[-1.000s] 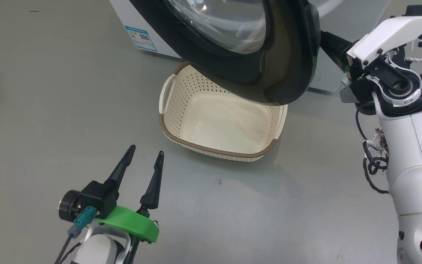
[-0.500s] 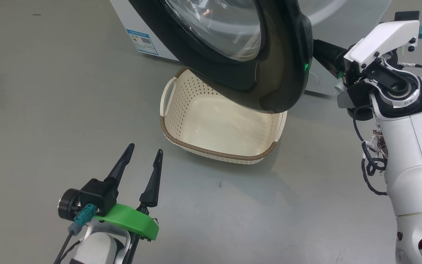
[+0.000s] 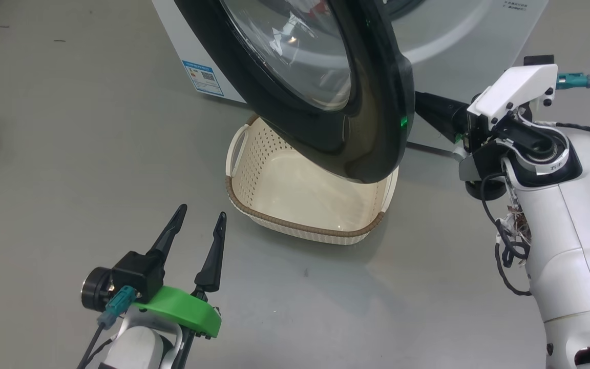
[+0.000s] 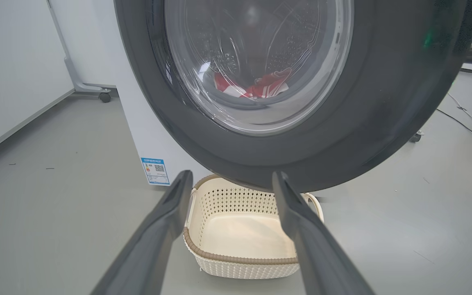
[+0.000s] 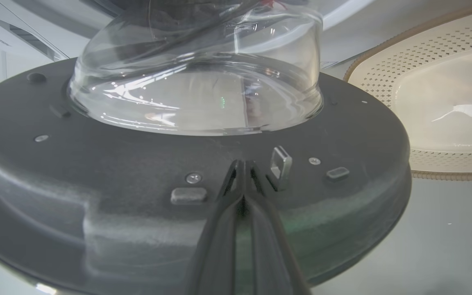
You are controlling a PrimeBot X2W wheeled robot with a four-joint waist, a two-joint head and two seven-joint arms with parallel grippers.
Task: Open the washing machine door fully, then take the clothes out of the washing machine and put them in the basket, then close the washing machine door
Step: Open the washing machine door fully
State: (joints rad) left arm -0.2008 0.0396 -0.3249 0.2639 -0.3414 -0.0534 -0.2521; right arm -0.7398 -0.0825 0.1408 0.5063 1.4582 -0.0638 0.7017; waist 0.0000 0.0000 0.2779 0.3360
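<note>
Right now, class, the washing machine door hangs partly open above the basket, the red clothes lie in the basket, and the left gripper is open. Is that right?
Not quite: the basket is empty. The left wrist view shows the clothes inside the washing machine, seen through the washing machine door. The rest stands, left gripper open included.

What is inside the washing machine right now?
Seen through the washing machine door, red clothes with white stripes lie in the drum. The door's black rim covers the rest, so more could be hidden.
</note>
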